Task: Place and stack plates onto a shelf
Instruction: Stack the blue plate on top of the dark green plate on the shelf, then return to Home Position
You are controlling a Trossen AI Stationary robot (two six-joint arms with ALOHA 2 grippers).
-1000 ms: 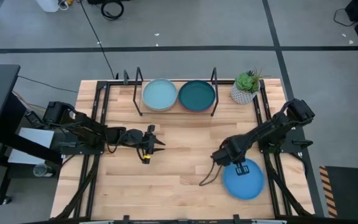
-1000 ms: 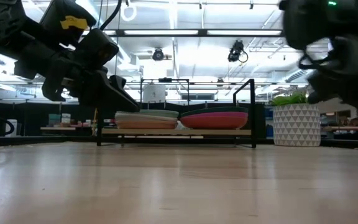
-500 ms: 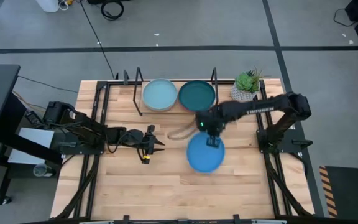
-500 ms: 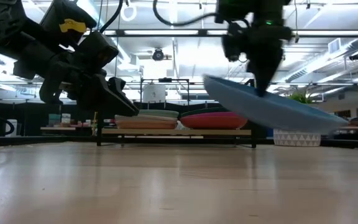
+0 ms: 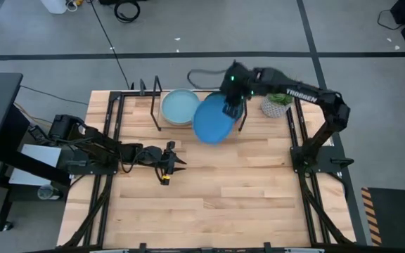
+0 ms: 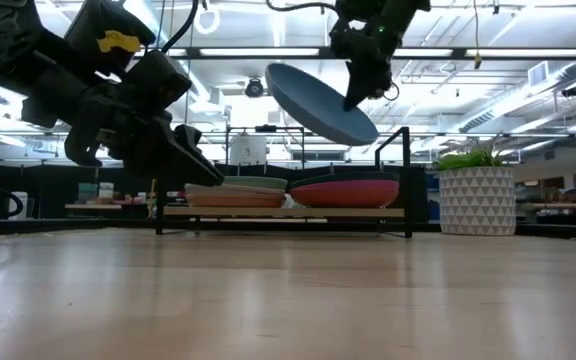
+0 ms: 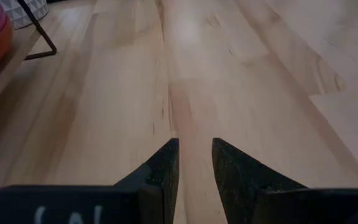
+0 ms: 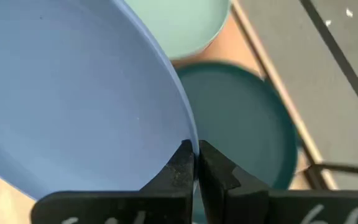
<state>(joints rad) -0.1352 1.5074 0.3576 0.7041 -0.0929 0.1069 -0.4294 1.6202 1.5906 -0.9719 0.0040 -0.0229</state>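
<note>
Nearest the front of the bench (image 5: 209,197), the left gripper (image 5: 176,162) waits low over bare wood, its jaws a narrow gap apart and holding nothing. Farther back, the right gripper (image 5: 232,107) hangs above the shelf (image 6: 283,211), its jaws clamped on the rim of the bright blue plate (image 5: 213,119). That plate is in the air, tilted steeply, its lower edge pointing toward the shelf and partly over the dark teal plate (image 8: 253,118) that tops the right-hand stack. Beside it, the light blue plate (image 5: 177,107) tops the left-hand stack. In the low view both stacks sit side by side between the black posts, with the potted plant (image 6: 477,194) just past the right end.

Judging by its look, the plate is stiff, light and matte, so a pinch at the rim should hold it, though a rim grip lets it swing. It probably needs levelling before release, or it may slide off the stack.
</note>
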